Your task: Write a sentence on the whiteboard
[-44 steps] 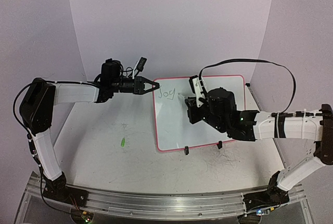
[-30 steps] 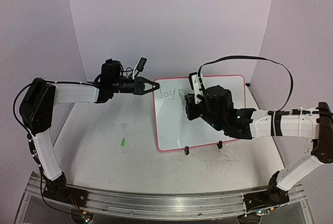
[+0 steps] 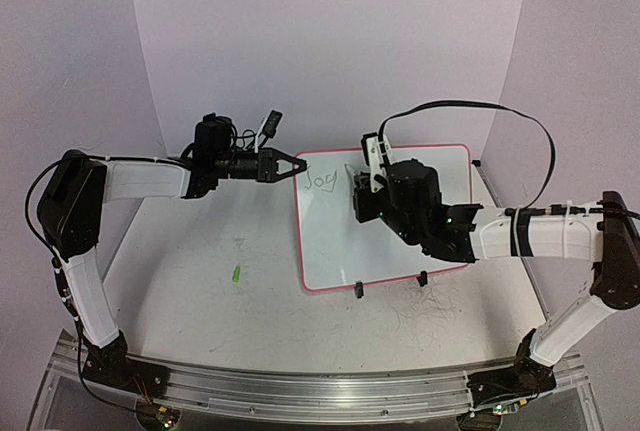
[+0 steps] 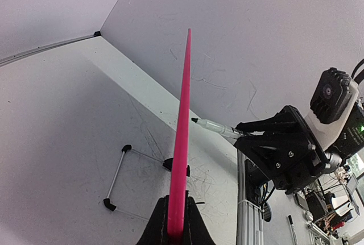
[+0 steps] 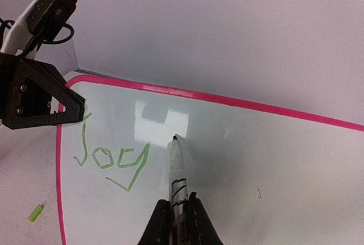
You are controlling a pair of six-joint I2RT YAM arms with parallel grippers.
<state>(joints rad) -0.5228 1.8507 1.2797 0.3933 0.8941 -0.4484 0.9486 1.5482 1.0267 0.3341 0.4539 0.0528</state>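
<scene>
The whiteboard [image 3: 335, 241], white with a pink rim, stands propped up on the table between the arms. One green word of the sentence [image 3: 322, 180], "Joy", stands near its upper left corner and shows again in the right wrist view [image 5: 111, 157]. My left gripper [image 3: 300, 166] is shut on the board's rim at that corner; the left wrist view shows the rim [image 4: 183, 125] edge-on between the jaws [image 4: 176, 225]. My right gripper [image 5: 177, 214] is shut on a white marker [image 5: 176, 168]. The marker's dark tip sits just right of "Joy"; whether it touches the board I cannot tell.
A green marker cap [image 3: 237, 274] lies on the table left of the board. Two black clip feet [image 3: 358, 290] sit on the board's lower rim. Grey scribbles [image 3: 425, 316] mark the table near the board. A thin wire stand [image 4: 116, 177] lies beyond it.
My right gripper with the marker has shifted a little toward the board's upper edge. The left arm and the board have stayed put, and the written word is unchanged.
</scene>
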